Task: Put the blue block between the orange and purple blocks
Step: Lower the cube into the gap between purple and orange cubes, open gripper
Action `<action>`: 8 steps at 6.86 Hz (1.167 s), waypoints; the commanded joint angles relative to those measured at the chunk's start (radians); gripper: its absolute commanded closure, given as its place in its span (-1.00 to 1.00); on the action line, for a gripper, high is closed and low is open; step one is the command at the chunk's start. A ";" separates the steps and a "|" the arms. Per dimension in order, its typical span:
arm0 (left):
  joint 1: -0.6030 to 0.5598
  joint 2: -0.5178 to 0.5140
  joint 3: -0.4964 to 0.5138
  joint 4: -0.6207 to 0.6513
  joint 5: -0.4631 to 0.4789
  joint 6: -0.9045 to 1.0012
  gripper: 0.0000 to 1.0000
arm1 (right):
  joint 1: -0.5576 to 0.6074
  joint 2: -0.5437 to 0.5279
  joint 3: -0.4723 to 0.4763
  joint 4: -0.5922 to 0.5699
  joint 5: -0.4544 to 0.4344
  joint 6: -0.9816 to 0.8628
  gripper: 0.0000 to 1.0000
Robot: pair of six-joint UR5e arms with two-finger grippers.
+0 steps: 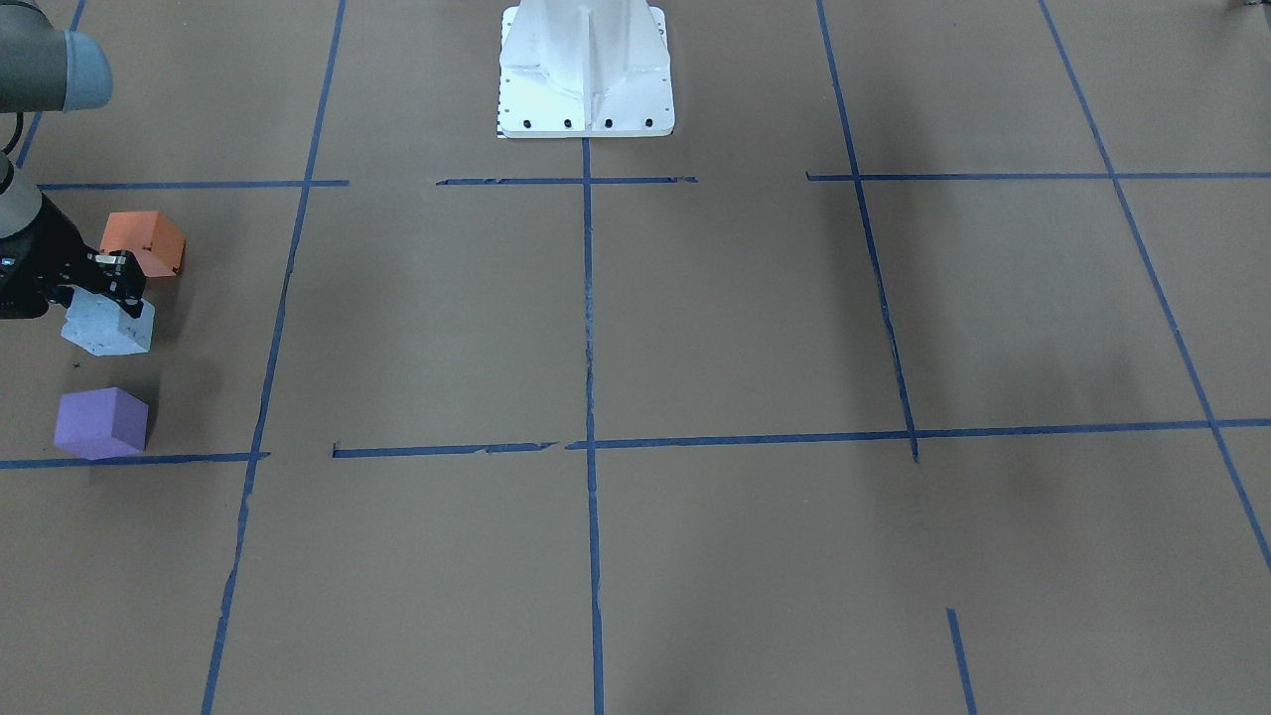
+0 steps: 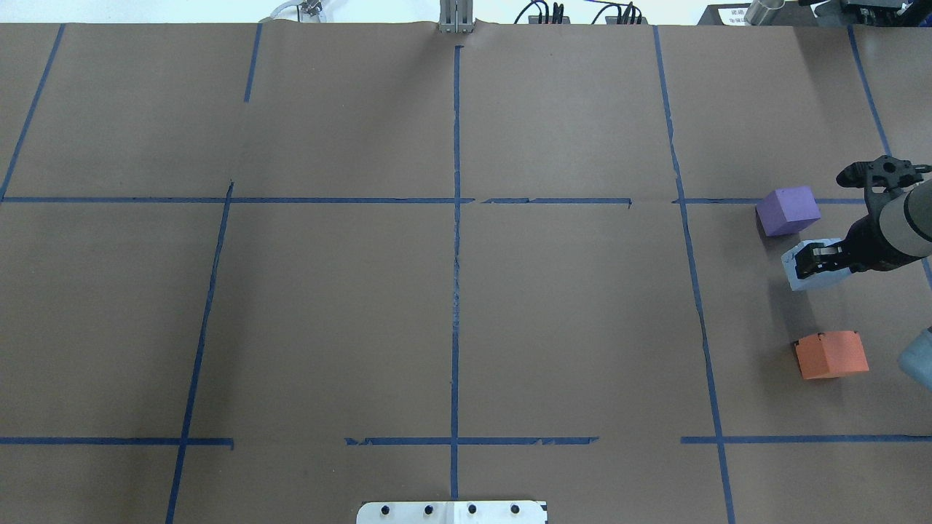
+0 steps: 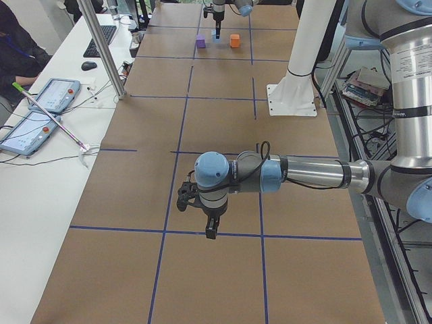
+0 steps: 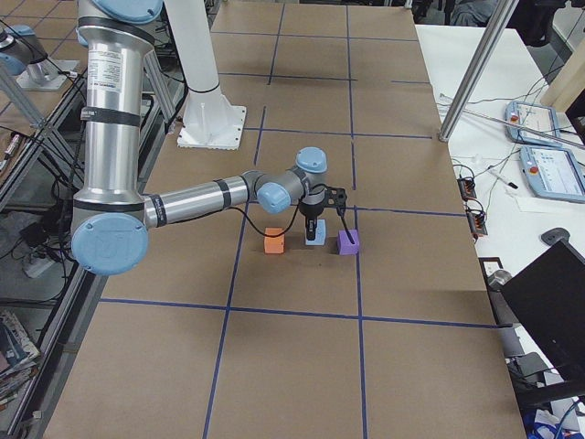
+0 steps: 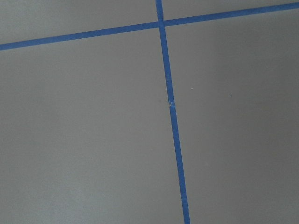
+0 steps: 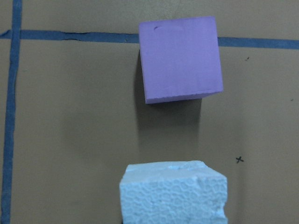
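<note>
Brown paper gridded with blue tape covers the worktop (image 2: 328,327). On my right side the blue block (image 2: 792,275) is between the orange block (image 2: 831,354) and the purple block (image 2: 788,209), touching neither. My right end effector (image 2: 810,260) is at its top; I cannot tell whether it grips. My left end effector (image 3: 210,231) hangs over bare paper, and I cannot tell its state either.

At the frame's left edge the right gripper (image 1: 124,293) hangs over the blue block (image 1: 104,333), orange block (image 1: 145,241) just above it, purple block (image 1: 100,422) below.
</note>
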State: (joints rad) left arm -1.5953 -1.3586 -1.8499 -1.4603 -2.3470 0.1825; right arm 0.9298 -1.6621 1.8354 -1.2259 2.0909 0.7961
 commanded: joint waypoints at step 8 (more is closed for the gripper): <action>0.002 -0.001 -0.002 -0.002 0.002 0.003 -1.00 | 0.278 0.004 0.024 -0.241 0.101 -0.510 -1.00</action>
State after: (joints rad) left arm -1.5943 -1.3591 -1.8504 -1.4614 -2.3467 0.1832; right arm 1.0959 -1.6573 1.8575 -1.3567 2.1763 0.5030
